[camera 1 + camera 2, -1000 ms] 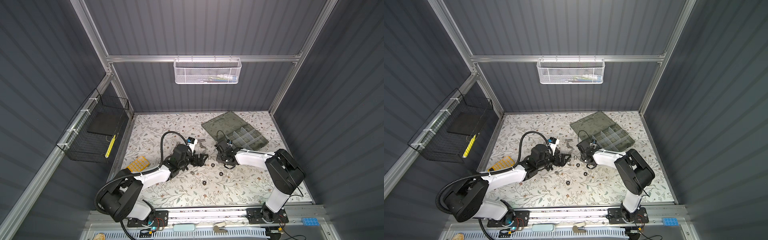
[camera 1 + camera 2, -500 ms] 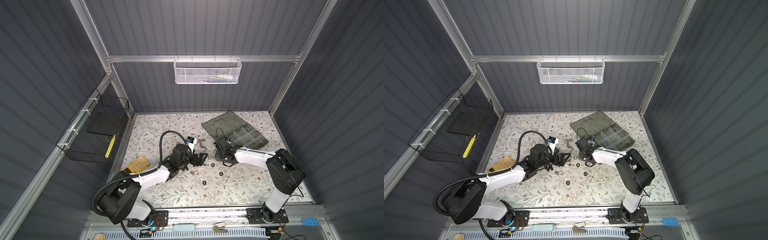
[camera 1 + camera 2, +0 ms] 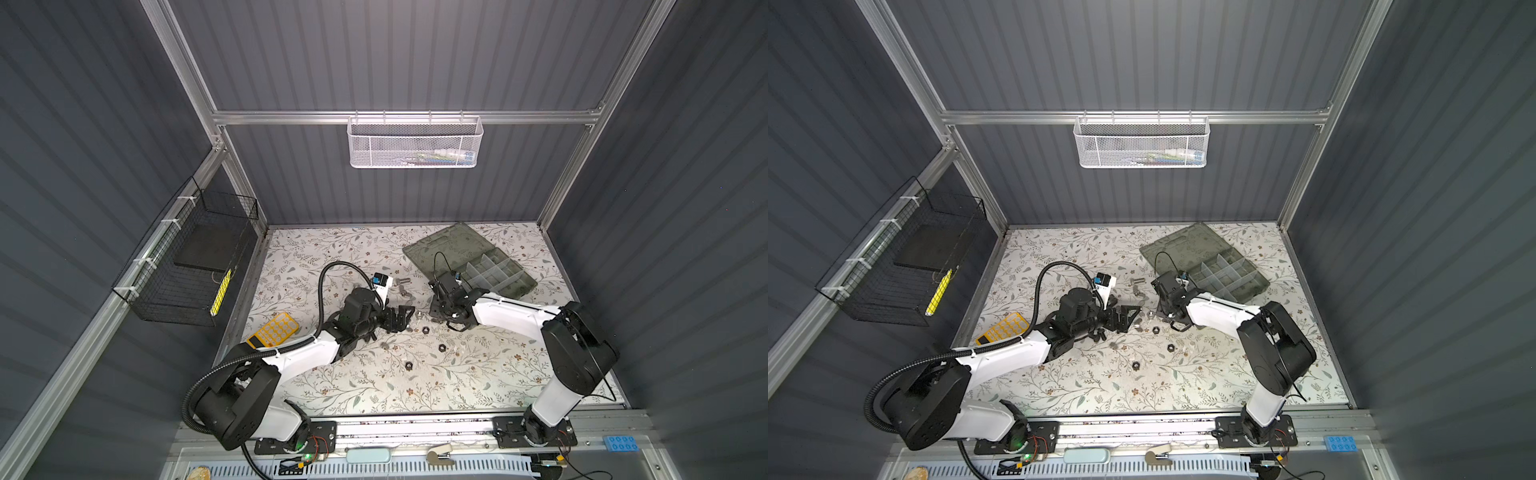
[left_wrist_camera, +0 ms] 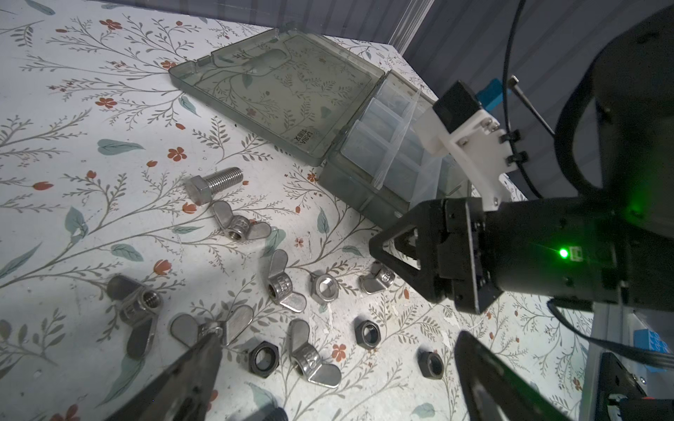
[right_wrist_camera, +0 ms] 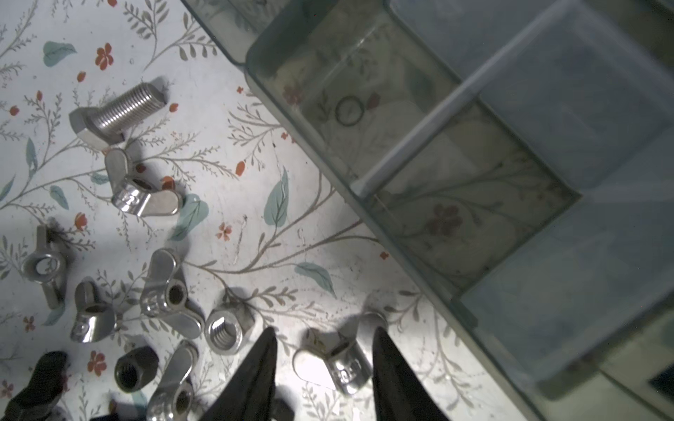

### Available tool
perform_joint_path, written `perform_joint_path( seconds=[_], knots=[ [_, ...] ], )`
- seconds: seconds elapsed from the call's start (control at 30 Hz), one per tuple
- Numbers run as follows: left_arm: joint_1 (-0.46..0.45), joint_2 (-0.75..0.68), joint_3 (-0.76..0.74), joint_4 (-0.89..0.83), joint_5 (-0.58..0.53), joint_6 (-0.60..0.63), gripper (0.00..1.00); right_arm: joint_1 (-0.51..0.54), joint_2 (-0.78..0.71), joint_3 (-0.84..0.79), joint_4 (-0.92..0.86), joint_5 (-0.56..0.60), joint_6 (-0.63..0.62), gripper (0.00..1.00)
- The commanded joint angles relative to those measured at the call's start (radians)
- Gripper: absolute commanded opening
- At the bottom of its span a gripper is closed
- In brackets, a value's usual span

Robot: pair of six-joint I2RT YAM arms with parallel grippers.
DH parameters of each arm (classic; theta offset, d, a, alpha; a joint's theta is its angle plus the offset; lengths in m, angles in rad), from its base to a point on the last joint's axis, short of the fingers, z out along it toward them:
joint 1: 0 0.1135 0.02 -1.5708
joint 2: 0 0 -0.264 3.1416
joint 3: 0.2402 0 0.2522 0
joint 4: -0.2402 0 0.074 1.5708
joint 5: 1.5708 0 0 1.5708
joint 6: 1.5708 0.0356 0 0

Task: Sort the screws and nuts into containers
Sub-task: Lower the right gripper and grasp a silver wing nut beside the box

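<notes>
A silver wing nut [image 5: 333, 366] lies on the floral table [image 5: 255, 204], near the organizer case [image 5: 430, 277]. Its wings stretch across the gap between the two fingers of the right gripper [image 5: 324, 339]. The jaws stand apart and straddle it. One finger is close against the barrel, though contact cannot be told. The other is clear of the wing, with table showing between, so nothing is clamped. A silver hex nut [image 5: 228, 333] lies just outside that finger. Farther off, a silver bolt [image 5: 116, 109] lies on its side, head away from the case and threaded end aimed toward it.

The left wrist view adds what the right wrist view cuts off. The left gripper [image 4: 335, 350] has its jaws spread wide and holds nothing, low over black hex nuts [image 4: 263, 359] and more wing nuts. The case's lid [image 4: 277, 94] is folded open flat beside the pale-walled compartments [image 4: 379, 145].

In both top views the two grippers nearly meet at mid-table, with the case [image 3: 492, 274] behind the right one. The hardware there is too small to read its lie.
</notes>
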Motion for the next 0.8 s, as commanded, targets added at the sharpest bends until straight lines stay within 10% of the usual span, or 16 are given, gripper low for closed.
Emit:
perform_joint_path(
  seconds=[0.0, 0.77],
  knots=[
    [-0.006, -0.019, 0.011, -0.011, -0.006, 0.024, 1.00, 0.015, -0.008, -0.040, -0.008, -0.023, 0.039, 0.49],
    [-0.006, -0.030, 0.007, -0.012, -0.006, 0.026, 1.00, 0.034, 0.129, 0.054, -0.057, 0.070, -0.021, 0.44]
  ],
)
